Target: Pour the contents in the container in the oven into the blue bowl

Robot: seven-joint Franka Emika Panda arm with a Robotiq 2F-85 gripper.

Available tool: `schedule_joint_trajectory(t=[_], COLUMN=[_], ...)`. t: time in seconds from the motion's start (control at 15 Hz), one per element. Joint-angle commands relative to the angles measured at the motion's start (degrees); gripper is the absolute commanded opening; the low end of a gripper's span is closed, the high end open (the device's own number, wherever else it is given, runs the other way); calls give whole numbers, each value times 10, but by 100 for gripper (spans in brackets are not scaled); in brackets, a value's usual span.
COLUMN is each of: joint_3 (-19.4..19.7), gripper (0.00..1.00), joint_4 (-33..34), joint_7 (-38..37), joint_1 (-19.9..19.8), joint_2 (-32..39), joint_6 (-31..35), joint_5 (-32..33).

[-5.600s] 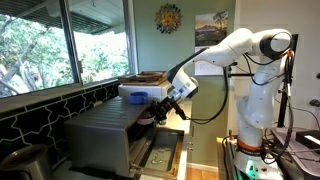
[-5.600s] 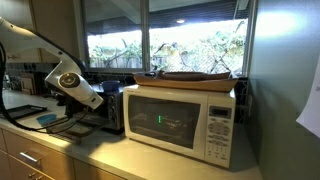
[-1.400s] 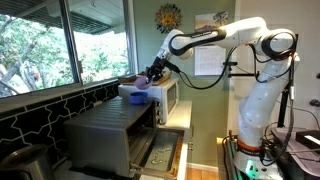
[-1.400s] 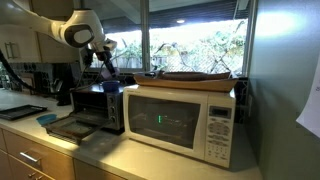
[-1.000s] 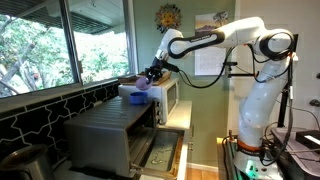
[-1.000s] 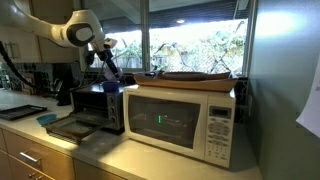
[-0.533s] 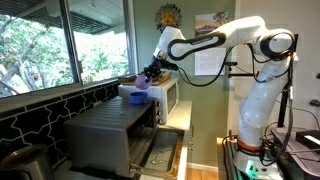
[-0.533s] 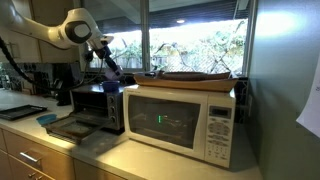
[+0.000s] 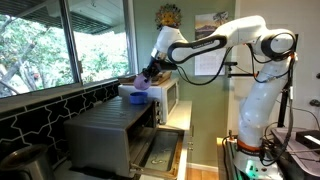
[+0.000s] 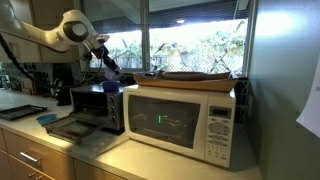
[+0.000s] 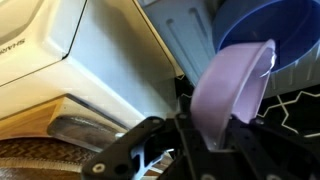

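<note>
Clamped on the tipped container (image 11: 232, 95), the gripper (image 11: 214, 136) may pour wide of the bowl (image 11: 268, 32), onto the top of the oven, if off-centre.

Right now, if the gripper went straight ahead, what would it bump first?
Probably the blue bowl, just beyond the tilted container the gripper holds; depth is hard to judge.

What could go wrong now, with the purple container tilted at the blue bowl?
The container hangs over only the near rim of the blue bowl in the wrist view, so contents may spill onto the oven. The gripper pinches just its edge; the tilted container might slip.
</note>
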State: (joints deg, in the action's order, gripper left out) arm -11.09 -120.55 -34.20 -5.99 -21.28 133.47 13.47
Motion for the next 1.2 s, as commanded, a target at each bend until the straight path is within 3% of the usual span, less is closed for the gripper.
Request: schedule_joint_trajectory(t=[0.0, 0.6, 1.13], joint_3=[-16, -42, -44], gripper=[5, 5, 5], joint_4=[5, 4, -4], joint_7=[-21, -28, -38], joint_1=[-7, -10, -6], joint_2=[-2, -12, -18], joint_6=[0, 12, 65], joint_5=[53, 180, 277])
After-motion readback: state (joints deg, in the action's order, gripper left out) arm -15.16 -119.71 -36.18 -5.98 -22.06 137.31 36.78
